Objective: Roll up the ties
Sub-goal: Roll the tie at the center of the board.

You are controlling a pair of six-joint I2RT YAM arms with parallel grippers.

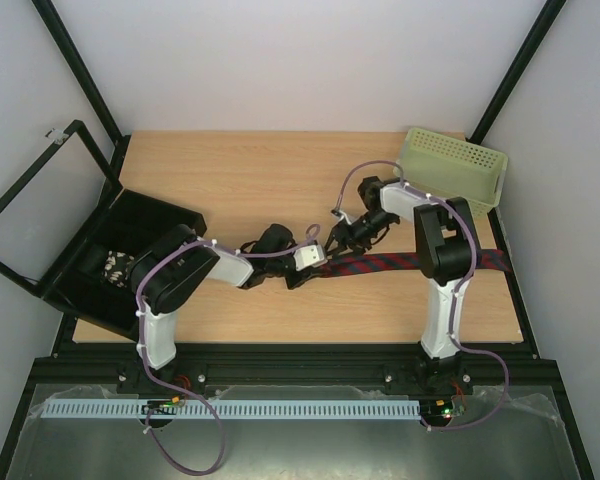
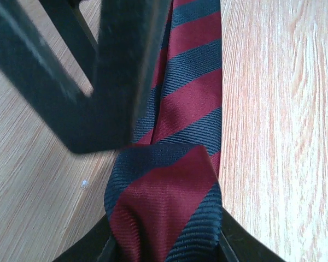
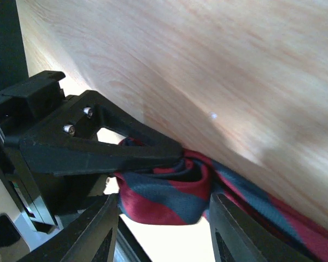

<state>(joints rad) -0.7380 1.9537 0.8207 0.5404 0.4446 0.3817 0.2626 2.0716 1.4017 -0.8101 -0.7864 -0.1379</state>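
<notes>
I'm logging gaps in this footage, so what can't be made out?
Contents of the black box: top view, left arm covers them; patterned item too small.
Middle of the tie: top view, under the right arm.
Hold of the right end effector: right wrist view, the tie's fold hides contact.

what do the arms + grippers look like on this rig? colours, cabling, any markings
Left arm and right arm match: black joint housings, white link shells. A lilac cable runs along each, held by white clips. Left gripper and right gripper are black; the jaws are flat plates with triangular cut-outs and silver screw heads. No readable markings.
</notes>
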